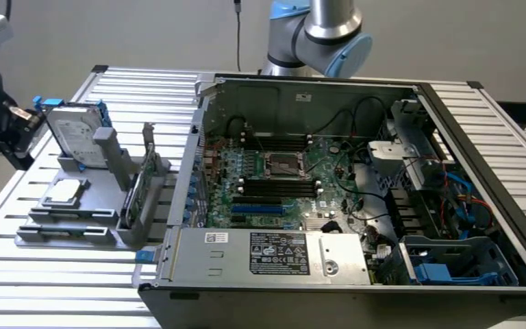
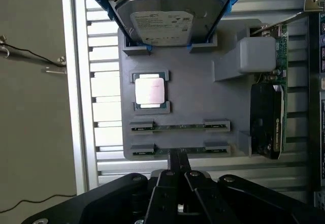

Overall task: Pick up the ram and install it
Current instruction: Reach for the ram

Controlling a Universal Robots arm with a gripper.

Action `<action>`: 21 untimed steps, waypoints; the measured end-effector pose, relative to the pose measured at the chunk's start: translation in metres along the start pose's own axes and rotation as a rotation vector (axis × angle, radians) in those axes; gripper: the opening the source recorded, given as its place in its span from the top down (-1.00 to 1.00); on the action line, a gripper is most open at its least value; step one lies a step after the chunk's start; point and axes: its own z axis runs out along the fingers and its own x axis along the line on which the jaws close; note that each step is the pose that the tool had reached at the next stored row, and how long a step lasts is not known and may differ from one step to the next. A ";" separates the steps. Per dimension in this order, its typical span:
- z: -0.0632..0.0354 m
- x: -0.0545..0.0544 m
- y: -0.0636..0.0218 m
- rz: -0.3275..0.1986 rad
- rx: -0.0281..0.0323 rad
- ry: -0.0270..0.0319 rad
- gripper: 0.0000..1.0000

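Exterior view: 1 computer case (image 1: 336, 185), lid off, on the desk (image 1: 25, 274). 1 arm (image 1: 322, 31) at the case's 12 o'clock. 1 grey holder (image 1: 71, 219) at the case's 9 o'clock, carrying 1 hard drive (image 1: 73, 133), 1 processor (image 1: 66, 192) and 1 card (image 1: 144, 185) standing on edge. Several black memory slots on the motherboard (image 1: 281, 178); can't get an exact count. Risk: loose cables run near the slots, so a stick coming in tilted could snag or seat crooked.

Wrist view: pincer (image 2: 177, 158) fully shut, holding nothing. Its tips line up with the ram (image 2: 195, 150), which lies in the holder's slot nearest the pincer. I judge it hangs above the stick, not touching. 2 sticks total; the second stick (image 2: 177, 127) sits between the ram and the processor.

Risks:
- Descending with shut tips would jab the stick's edge.
- The two sticks are close, so an off-line grab could nudge the second one.
- The card stands just past the sticks' ends, so sideways drift could clip it.
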 end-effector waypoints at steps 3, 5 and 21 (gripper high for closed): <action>0.0022 -0.002 -0.0003 -0.007 0.0056 -0.0016 0.79; 0.0042 -0.004 -0.0001 -0.014 0.0076 -0.0035 0.79; 0.0122 -0.013 0.0002 -0.037 0.0129 -0.0052 0.79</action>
